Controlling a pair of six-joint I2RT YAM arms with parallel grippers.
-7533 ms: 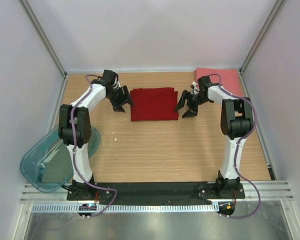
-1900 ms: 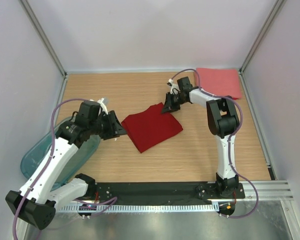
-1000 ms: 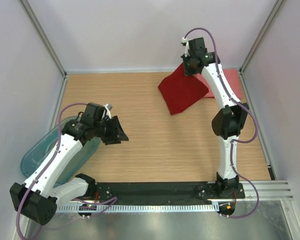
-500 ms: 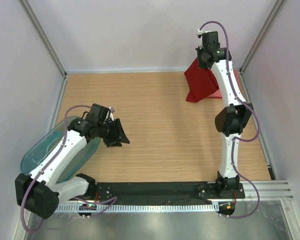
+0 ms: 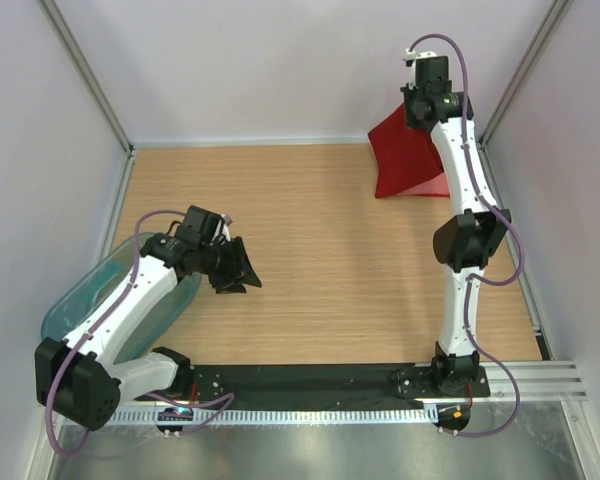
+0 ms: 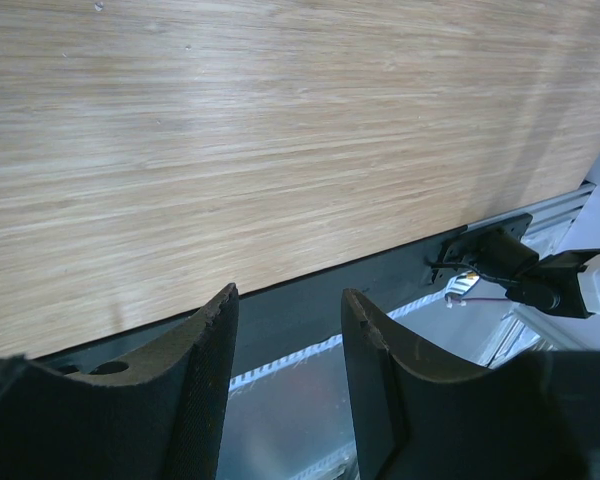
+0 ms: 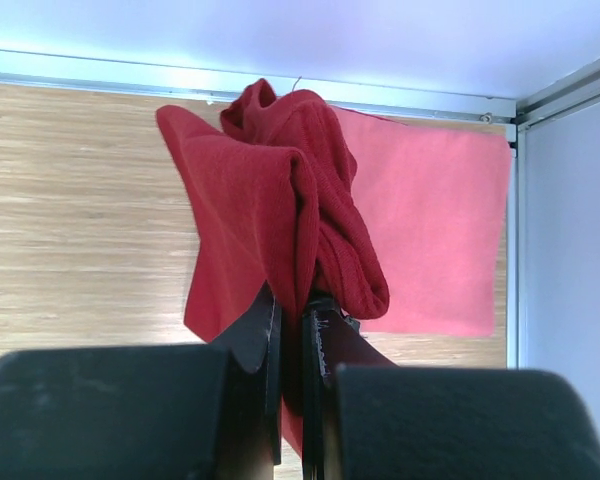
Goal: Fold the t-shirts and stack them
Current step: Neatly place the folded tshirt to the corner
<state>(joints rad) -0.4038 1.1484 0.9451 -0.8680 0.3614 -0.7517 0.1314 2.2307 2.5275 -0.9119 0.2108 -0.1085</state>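
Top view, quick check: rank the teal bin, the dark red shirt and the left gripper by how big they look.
1. Teal bin, though the left arm covers part of it.
2. Dark red shirt, hanging bunched and nearer the camera, so its size may be overstated.
3. Left gripper, clearly smallest.

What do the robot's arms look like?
The left arm and right arm match: white tubes, chunky black joints, a thin purple cable looping along each. The left gripper and right gripper are black, with two flat fingers each.
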